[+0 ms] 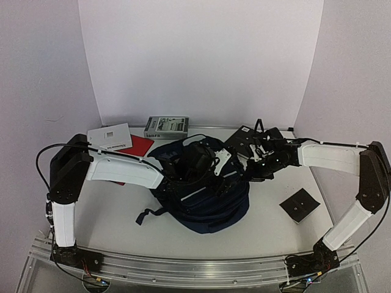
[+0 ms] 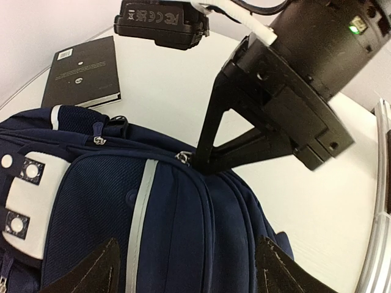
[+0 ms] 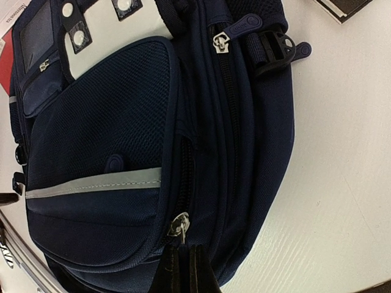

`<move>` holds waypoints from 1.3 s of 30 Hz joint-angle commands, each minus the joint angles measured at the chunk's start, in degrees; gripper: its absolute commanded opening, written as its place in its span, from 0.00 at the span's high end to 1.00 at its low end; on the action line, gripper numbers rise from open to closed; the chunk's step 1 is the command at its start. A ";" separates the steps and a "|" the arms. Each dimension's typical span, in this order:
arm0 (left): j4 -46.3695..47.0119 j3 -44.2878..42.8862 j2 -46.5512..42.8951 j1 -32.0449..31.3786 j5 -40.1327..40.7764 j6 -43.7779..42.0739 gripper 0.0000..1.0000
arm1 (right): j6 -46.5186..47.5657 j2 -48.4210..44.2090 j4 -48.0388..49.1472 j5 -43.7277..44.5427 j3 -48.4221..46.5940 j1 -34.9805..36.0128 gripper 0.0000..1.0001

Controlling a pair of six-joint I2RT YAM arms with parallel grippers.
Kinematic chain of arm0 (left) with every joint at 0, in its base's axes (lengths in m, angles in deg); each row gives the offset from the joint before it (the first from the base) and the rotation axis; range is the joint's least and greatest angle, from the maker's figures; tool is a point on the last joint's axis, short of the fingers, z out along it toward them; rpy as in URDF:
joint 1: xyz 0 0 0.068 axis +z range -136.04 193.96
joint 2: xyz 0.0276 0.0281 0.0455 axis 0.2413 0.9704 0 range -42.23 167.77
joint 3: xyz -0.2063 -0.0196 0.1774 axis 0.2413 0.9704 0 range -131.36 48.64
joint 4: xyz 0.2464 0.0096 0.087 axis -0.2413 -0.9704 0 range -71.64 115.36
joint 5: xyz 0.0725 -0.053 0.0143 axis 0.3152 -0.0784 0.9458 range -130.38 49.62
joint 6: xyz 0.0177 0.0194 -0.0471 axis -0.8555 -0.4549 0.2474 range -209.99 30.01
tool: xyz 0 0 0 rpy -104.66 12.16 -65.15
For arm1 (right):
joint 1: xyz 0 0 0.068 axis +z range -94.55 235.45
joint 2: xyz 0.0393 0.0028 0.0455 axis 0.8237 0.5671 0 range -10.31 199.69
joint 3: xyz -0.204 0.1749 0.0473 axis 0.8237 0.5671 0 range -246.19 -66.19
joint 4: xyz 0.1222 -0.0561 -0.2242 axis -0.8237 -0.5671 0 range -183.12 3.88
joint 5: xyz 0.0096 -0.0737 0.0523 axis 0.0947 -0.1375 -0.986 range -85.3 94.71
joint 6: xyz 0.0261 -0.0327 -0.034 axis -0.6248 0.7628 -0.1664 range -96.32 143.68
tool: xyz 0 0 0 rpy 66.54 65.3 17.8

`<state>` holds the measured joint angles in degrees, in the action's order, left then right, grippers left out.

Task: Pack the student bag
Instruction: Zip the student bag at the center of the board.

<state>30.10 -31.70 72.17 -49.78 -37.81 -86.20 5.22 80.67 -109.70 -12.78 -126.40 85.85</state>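
Left gripper (image 2: 189, 271) hung released, jaws spread wide, the student bag (image 1: 208, 195) right beneath. Right gripper (image 3: 183, 268) was clenched on a zipper pull (image 3: 179, 227) at its tips. Soft fabric, likely to sag: pulls or straps (image 1: 146, 215) looked the surest holds.

Smooth white shells cover the long links of the left arm (image 1: 122, 171), at centre left of the top view, and of the right arm (image 1: 330, 155), at upper right. Boxy matt-black joint housings (image 1: 68, 171) sit between the links, and thin black cables (image 1: 41, 163) loop beside them. Both bases sit on a slotted aluminium rail (image 1: 183, 267) along the bottom edge.

In the left wrist view the right gripper (image 2: 198, 166) is black, with a triangular braced finger and round screw holes. A green light (image 2: 354, 26) shows at upper right, and a black camera module (image 2: 160, 18) bears white compliance marks. The left gripper (image 2: 186, 268) has black, pointed fingertips (image 2: 91, 271) with pale, speckled edges.
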 commanded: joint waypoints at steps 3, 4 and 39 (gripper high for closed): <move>0.12 -5.90 6.05 0.21 0.39 -2.24 0.29 | 0.53 -2.87 3.88 -1.91 0.72 -0.03 1.00; 0.48 -6.14 6.43 0.20 0.59 -2.31 0.32 | 0.46 -3.16 3.96 -2.01 0.97 -0.01 1.00; 2.72 19.90 -16.03 -0.82 -11.31 -2.33 1.00 | 4.45 18.50 2.27 -1.61 -12.69 -0.99 1.00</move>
<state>35.35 -12.42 62.45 -48.59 -42.74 -89.01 9.05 93.98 -110.21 -25.78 -135.47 87.56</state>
